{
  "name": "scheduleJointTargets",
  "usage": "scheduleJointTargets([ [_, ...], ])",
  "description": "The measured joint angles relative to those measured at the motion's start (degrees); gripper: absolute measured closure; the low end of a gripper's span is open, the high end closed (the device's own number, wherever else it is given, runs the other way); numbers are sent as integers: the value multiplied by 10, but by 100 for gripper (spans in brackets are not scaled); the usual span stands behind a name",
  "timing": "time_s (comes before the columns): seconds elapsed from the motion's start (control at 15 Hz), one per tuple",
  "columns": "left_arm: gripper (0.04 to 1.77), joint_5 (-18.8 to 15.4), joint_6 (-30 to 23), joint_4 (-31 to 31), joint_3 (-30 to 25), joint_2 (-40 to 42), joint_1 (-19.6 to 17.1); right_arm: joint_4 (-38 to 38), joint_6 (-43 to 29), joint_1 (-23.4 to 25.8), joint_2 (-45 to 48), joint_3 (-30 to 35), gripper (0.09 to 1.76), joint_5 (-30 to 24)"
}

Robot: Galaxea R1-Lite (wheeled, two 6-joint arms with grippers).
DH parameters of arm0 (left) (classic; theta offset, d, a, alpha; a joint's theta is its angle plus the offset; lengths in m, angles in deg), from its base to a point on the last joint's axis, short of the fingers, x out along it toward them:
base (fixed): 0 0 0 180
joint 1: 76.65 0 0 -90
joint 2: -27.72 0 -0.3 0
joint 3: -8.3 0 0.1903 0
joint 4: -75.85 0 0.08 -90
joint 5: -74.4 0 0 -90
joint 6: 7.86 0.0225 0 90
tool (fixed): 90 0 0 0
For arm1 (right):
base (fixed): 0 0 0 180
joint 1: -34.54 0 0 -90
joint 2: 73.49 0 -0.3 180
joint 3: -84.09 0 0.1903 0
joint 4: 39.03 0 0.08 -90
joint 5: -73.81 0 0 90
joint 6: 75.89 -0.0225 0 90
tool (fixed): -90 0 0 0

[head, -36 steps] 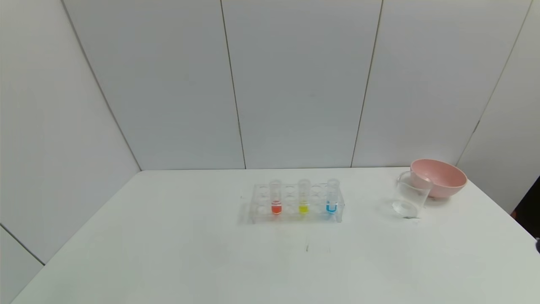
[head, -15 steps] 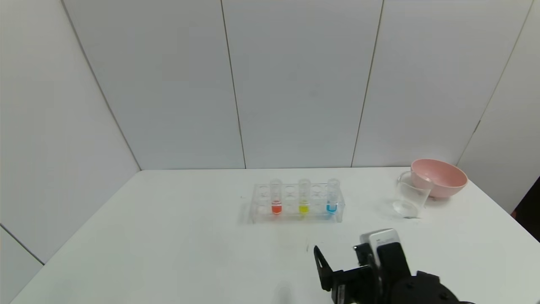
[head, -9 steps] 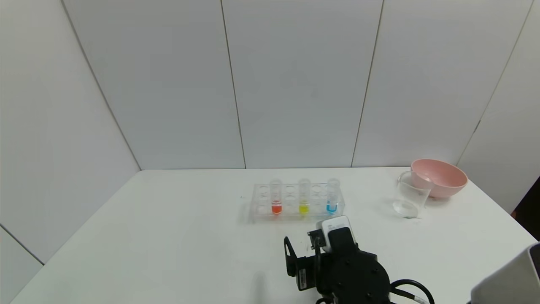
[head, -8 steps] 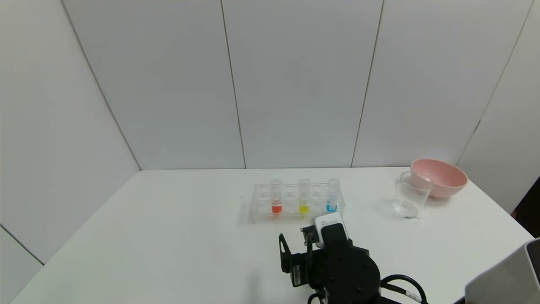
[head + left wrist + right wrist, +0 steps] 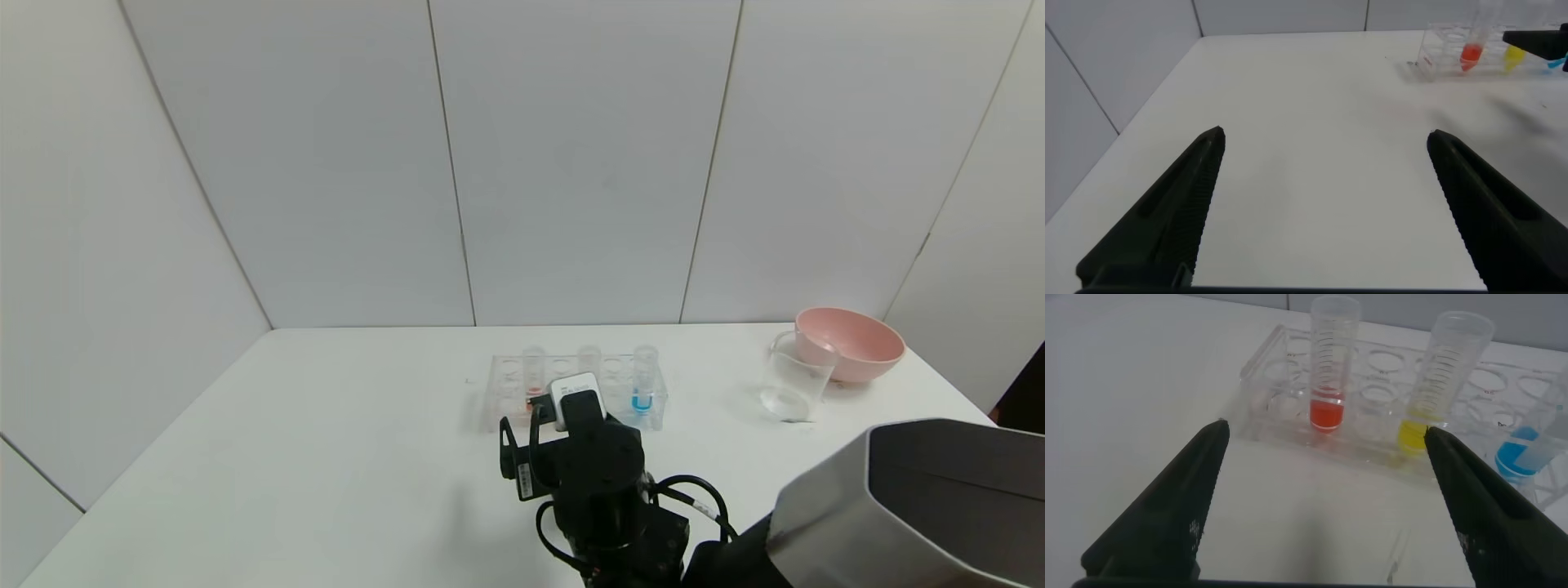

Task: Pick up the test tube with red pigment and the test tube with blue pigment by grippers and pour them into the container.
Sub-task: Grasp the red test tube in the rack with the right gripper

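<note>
The right gripper (image 5: 1323,498) has its fingers spread wide, empty, just before the test tube with red pigment (image 5: 1330,363). It stands upright in the rack (image 5: 1290,416) near the tabletop's far edge. The tube seems light, stiff and slippery; hold it on the bare wall above the liquid.

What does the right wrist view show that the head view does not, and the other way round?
Only the right wrist view shows the open right gripper from behind its fingers, and the yellow tube in full, liquid included. Only the head view shows the beaker, the pink bowl behind it and the right arm reaching in. Both show the clear rack, the red tube and the blue tube standing in it on the white table.
</note>
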Motion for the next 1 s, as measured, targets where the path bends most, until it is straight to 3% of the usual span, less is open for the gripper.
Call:
scheduleJointTargets([
  [0.4, 5, 0, 0, 0, 0, 0, 0, -2, 27, 29, -69, -91, 14, -23],
  [1.0, 5, 0, 0, 0, 0, 0, 0, 1, 67, 44, -105, -174, 14, -33],
])
